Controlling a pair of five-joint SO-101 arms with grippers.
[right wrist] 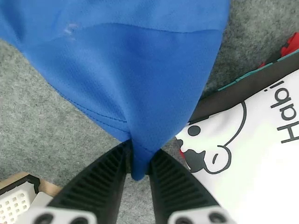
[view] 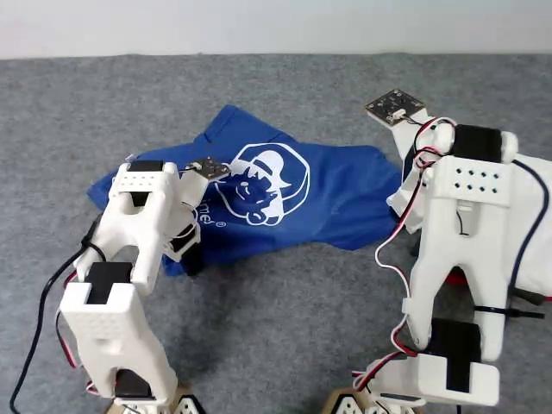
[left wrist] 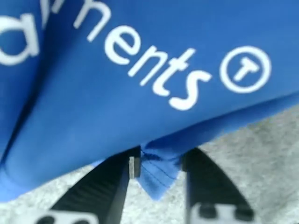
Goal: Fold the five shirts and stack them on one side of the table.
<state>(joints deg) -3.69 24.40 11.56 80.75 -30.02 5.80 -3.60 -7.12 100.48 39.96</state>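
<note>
At the near edge of the blue shirt [view: 345, 207]: one arm on each corner.
Shirt lies rumpled on the worktop [view: 285, 328], long axis running arm to arm. On their corner, beside a white shirt [right wrist: 252, 154], the right fingers [right wrist: 107, 182] are clamped. Around the other corner the left fingers [left wrist: 112, 186] stand apart, not pinching. Judgement: left must close before lifting.
</note>
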